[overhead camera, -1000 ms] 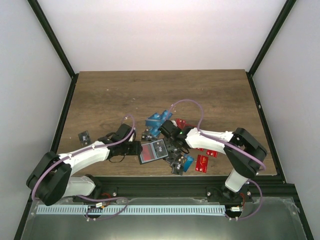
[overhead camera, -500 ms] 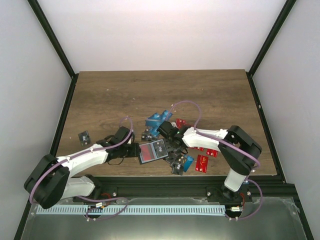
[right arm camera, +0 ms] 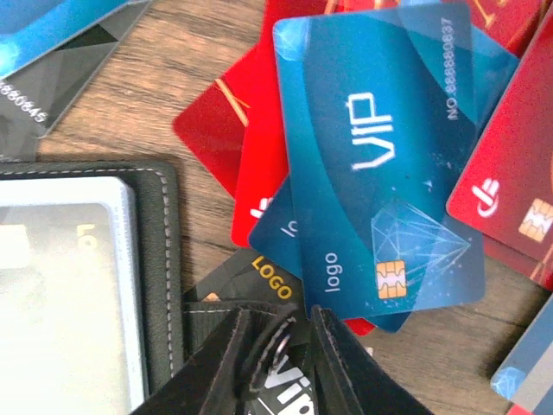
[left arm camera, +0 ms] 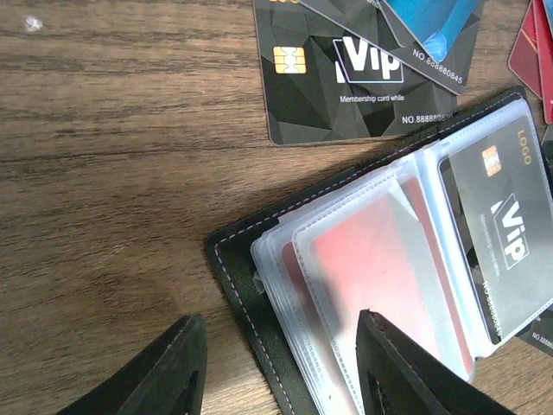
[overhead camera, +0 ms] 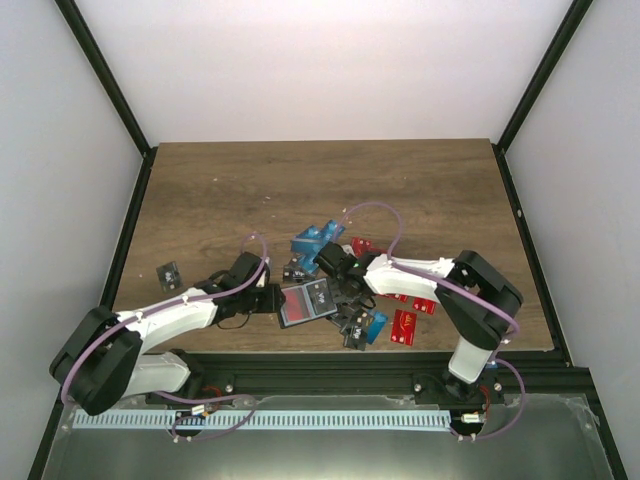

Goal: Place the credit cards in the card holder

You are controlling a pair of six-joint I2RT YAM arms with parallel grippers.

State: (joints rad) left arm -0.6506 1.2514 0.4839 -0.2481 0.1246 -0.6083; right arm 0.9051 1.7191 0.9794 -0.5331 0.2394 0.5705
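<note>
The card holder (overhead camera: 306,302) lies open on the wooden table, its clear sleeves up. In the left wrist view a red card (left arm camera: 380,259) shows in one sleeve and a black VIP card (left arm camera: 505,233) in the one beside it. My left gripper (overhead camera: 276,298) is open, its jaws either side of the holder's left edge (left arm camera: 238,268). My right gripper (overhead camera: 345,290) is closing on the holder's clasp tab (right arm camera: 278,350) at its right edge (right arm camera: 164,259). Loose credit cards lie around it: blue (right arm camera: 380,173), red (right arm camera: 251,164), black (right arm camera: 259,277).
More loose cards lie on the table: blue ones (overhead camera: 315,240) behind the holder, red ones (overhead camera: 405,325) to the right near the front edge, a blue one (overhead camera: 372,326) in front, and a lone black one (overhead camera: 168,272) far left. Black frame rails border the table.
My right arm has shifted slightly left and down to the clasp tab. The holder and my left gripper have barely moved.
</note>
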